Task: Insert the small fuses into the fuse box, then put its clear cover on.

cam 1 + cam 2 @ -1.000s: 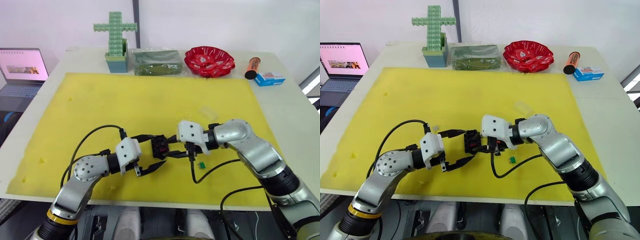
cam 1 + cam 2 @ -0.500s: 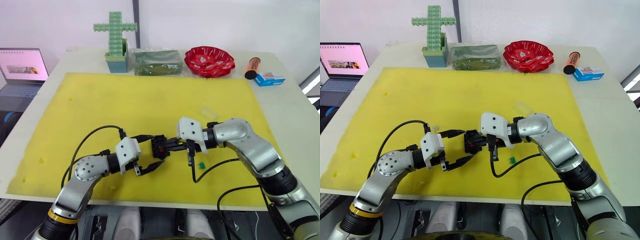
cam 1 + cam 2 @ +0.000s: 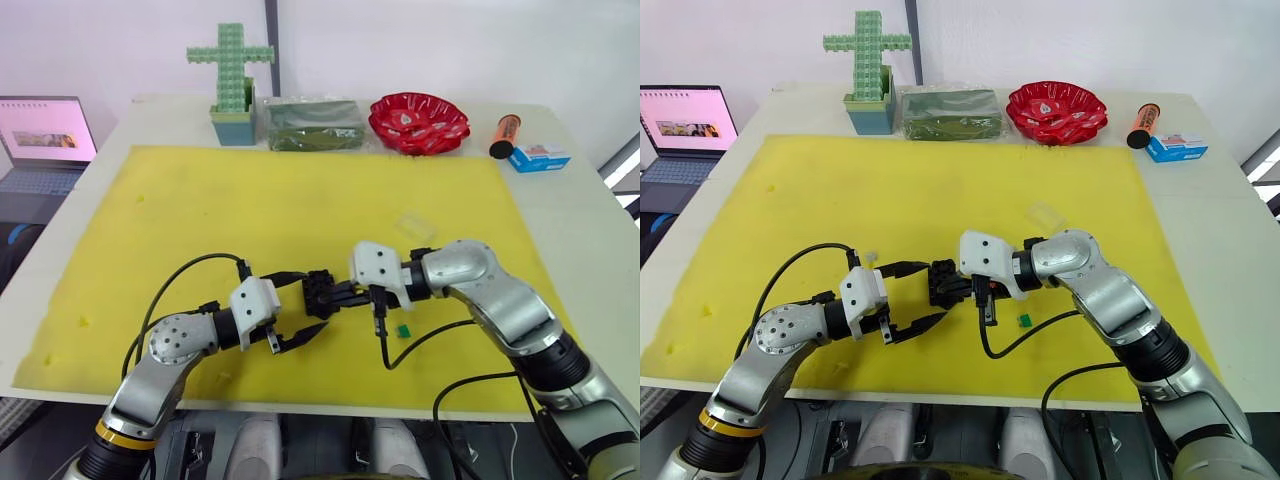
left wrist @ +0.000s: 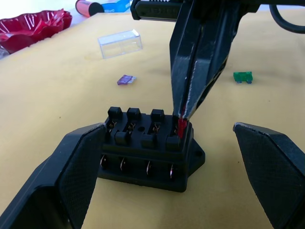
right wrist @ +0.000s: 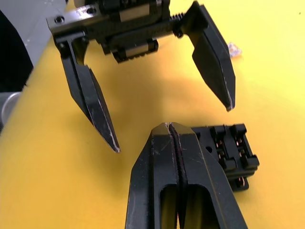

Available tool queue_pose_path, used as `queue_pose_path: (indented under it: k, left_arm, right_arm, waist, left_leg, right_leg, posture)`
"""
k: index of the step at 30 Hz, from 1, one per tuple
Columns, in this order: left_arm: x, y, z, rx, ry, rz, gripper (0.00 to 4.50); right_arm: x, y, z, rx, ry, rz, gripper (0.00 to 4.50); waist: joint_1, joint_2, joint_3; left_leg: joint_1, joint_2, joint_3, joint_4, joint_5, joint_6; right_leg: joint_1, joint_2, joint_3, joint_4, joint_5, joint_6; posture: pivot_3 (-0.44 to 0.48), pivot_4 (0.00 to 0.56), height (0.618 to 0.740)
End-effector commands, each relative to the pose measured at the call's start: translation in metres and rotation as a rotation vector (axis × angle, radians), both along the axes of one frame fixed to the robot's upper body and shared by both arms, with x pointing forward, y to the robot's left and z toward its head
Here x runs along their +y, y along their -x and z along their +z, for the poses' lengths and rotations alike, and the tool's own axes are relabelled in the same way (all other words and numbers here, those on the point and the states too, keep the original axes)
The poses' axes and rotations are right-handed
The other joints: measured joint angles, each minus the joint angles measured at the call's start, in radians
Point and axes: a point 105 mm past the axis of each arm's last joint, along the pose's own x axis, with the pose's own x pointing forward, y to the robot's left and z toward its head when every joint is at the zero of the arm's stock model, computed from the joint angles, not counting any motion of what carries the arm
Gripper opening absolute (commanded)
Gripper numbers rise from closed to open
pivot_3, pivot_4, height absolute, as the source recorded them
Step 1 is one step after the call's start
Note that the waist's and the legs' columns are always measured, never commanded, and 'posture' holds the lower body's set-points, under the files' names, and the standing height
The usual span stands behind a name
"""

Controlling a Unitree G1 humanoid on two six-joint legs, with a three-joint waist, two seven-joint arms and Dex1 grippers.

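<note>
Near the middle of the yellow mat (image 3: 200, 200), the fuse box (image 4: 148, 148) sits flat between the spread fingers of the left gripper (image 3: 300, 308), which brackets it without touching. The right gripper (image 4: 183, 117) comes in from three o'clock with its fingers pinched together on the red fuse (image 4: 181, 128), whose lower end sits at the end slot of the box. The step in hand looks like the first insertion. The next move calls for a straight push down until the fuse seats, then letting go. Waiting on the mat are the green fuse (image 3: 403, 329) just beyond the box at four o'clock, the purplish fuse (image 4: 126, 79) and the clear cover (image 3: 415, 225) at one o'clock.
</note>
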Motion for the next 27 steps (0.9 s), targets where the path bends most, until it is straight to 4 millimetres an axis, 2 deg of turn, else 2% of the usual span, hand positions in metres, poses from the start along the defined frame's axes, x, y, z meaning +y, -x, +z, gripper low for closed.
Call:
queue_pose_path:
  k: [1, 27]
  left_arm:
    - [-0.003, 0.004, 0.011, -0.044, 0.013, -0.01, 4.5]
    - [0.002, 0.004, 0.001, -0.026, 0.005, -0.001, 4.5]
  right_arm:
    - [0.0, -0.003, 0.001, -0.025, -0.001, -0.007, 0.02]
    - [-0.005, -0.015, -0.02, -0.055, 0.058, -0.092, 0.02]
  waist:
    - [0.0, 0.0, 0.0]
    - [0.0, 0.001, -0.005]
  left_leg:
    - [0.0, 0.0, 0.0, 0.0, 0.0, 0.0]
    - [0.0, 0.0, 0.0, 0.0, 0.0, 0.0]
  right_leg:
    - [0.0, 0.0, 0.0, 0.0, 0.0, 0.0]
    - [0.0, 0.0, 0.0, 0.0, 0.0, 0.0]
  posture:
    - [0.0, 0.15, 0.74]
    - [0.0, 0.15, 0.74]
